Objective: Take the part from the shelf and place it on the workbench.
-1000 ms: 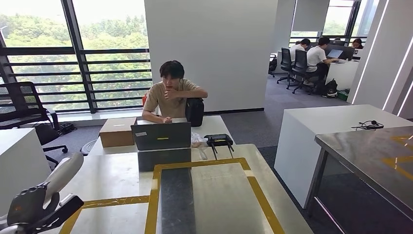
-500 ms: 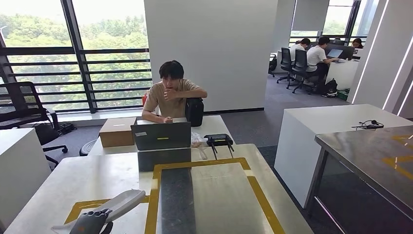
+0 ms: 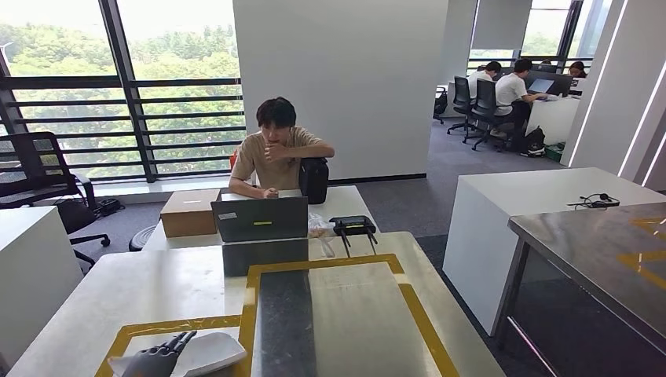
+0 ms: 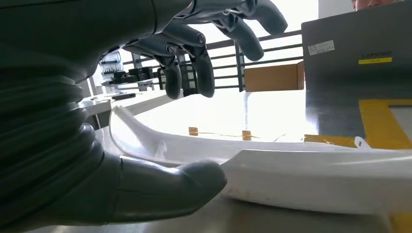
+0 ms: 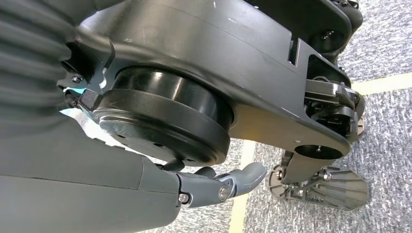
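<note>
The white curved part (image 3: 210, 350) lies flat on the workbench (image 3: 345, 314), inside the yellow-taped square at its near left corner. My left hand (image 3: 157, 361) is at the part's near left end, dark fingers pointing over it. In the left wrist view the part (image 4: 316, 177) rests on the bench top; my left hand (image 4: 97, 73) has its fingers (image 4: 194, 58) spread in the air above the part with a gap, and the thumb (image 4: 160, 187) lies along its near edge. My right hand (image 5: 228, 183) hangs beside my body over the carpet, holding nothing.
A laptop (image 3: 261, 218), a cardboard box (image 3: 189, 212) and a black antenna device (image 3: 352, 226) stand at the bench's far end, where a person (image 3: 276, 153) sits. A steel table (image 3: 605, 243) and a white table (image 3: 542, 196) are to the right.
My left hand came in from the left and down with the part, which was raised and tilted. The part now lies flat on the bench and the fingers have lifted off it.
</note>
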Action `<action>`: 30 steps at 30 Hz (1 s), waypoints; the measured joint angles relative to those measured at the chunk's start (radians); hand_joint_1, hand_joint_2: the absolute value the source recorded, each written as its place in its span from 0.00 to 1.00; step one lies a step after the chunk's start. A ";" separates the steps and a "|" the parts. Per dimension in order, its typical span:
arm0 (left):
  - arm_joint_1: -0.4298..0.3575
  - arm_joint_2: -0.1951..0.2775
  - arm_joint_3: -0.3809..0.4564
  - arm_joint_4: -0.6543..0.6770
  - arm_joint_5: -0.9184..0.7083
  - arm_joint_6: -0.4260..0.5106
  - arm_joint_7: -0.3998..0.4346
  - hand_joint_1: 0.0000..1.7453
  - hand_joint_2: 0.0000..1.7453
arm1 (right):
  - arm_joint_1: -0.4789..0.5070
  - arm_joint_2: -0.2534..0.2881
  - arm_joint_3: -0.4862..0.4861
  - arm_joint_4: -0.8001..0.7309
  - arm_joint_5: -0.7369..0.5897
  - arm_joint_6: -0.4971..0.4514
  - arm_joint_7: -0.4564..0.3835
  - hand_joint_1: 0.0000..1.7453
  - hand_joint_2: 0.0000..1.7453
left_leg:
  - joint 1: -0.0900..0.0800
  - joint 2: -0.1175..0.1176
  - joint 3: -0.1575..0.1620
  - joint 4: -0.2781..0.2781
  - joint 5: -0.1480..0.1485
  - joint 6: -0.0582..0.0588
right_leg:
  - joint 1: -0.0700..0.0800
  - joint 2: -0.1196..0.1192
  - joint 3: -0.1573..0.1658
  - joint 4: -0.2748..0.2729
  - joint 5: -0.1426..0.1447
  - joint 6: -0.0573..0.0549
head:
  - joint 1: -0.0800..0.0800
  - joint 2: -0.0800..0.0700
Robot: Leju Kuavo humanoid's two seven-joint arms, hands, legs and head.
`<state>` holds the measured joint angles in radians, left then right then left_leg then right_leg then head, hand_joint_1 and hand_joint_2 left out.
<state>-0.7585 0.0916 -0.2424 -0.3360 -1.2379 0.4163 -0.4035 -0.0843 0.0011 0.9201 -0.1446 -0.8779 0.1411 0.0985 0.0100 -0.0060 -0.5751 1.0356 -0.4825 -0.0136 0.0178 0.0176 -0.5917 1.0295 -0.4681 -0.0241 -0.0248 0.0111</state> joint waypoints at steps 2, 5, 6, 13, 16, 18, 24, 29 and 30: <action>0.000 0.000 -0.002 0.002 0.007 -0.014 0.026 0.00 0.00 | 0.000 0.000 0.000 0.000 -0.001 -0.001 0.000 0.00 0.00 | 0.000 0.000 0.000 0.000 0.000 0.000 | 0.000 0.000 0.000 0.000 0.000 0.000 | 0.000 0.000; -0.004 0.000 -0.002 0.005 0.032 -0.044 0.070 0.00 0.00 | 0.000 0.000 0.000 0.000 -0.005 -0.004 0.002 0.00 0.00 | 0.000 0.000 0.000 0.000 0.000 0.000 | 0.000 0.000 0.000 0.000 0.000 0.000 | 0.000 0.000; -0.005 0.000 -0.002 0.006 0.040 -0.052 0.080 0.00 0.00 | 0.000 0.000 0.000 0.000 -0.008 -0.005 0.003 0.00 0.00 | 0.000 0.000 0.000 0.000 0.000 0.000 | 0.000 0.000 0.000 0.000 0.000 0.000 | 0.000 0.000; -0.012 0.000 -0.002 0.008 0.062 -0.060 0.105 0.00 0.00 | 0.000 0.000 0.000 0.000 -0.019 -0.009 0.007 0.00 0.00 | 0.000 0.000 0.000 0.000 0.000 0.000 | 0.000 0.000 0.000 -0.001 0.000 0.000 | 0.000 0.000; -0.014 0.001 -0.001 0.007 0.077 -0.038 0.101 0.00 0.00 | 0.000 0.002 0.000 0.000 -0.023 -0.011 0.007 0.00 0.00 | -0.001 0.000 0.003 -0.006 0.007 0.014 | -0.004 0.000 0.003 -0.008 0.008 0.012 | 0.000 0.000; -0.017 0.000 0.001 0.003 0.087 -0.009 0.098 0.00 0.00 | 0.001 0.003 0.000 0.000 -0.023 -0.012 0.007 0.00 0.00 | 0.004 0.004 0.011 -0.030 0.023 0.024 | -0.004 -0.001 -0.002 0.004 -0.007 0.023 | 0.000 0.000; -0.019 -0.001 0.008 0.000 0.095 0.016 0.094 0.00 0.00 | 0.001 0.001 0.000 0.000 -0.022 -0.018 0.004 0.00 0.00 | 0.021 0.017 0.000 -0.037 0.040 0.020 | -0.029 -0.004 -0.096 0.242 -0.109 0.062 | 0.001 0.000; -0.020 0.000 0.009 -0.004 0.095 0.031 0.093 0.00 0.00 | 0.010 0.002 0.000 0.001 -0.021 -0.021 0.001 0.00 0.00 | 0.035 0.011 -0.034 0.003 0.035 -0.030 | -0.053 0.002 0.006 0.038 -0.025 0.080 | 0.005 0.000; -0.020 0.001 0.010 -0.005 0.095 0.037 0.092 0.00 0.00 | 0.010 0.003 0.000 0.001 -0.021 -0.020 -0.002 0.00 0.00 | 0.033 0.009 -0.039 0.006 0.037 -0.038 | -0.052 0.006 -0.002 0.046 -0.026 0.064 | 0.005 0.000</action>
<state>-0.7786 0.0927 -0.2328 -0.3408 -1.1430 0.4528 -0.3112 -0.0741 0.0040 0.9200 -0.1438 -0.8989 0.1206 0.0969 0.0431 0.0029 -0.6139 1.0413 -0.4455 -0.0514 -0.0337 0.0239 -0.5934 1.0758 -0.4939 0.0400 -0.0200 0.0111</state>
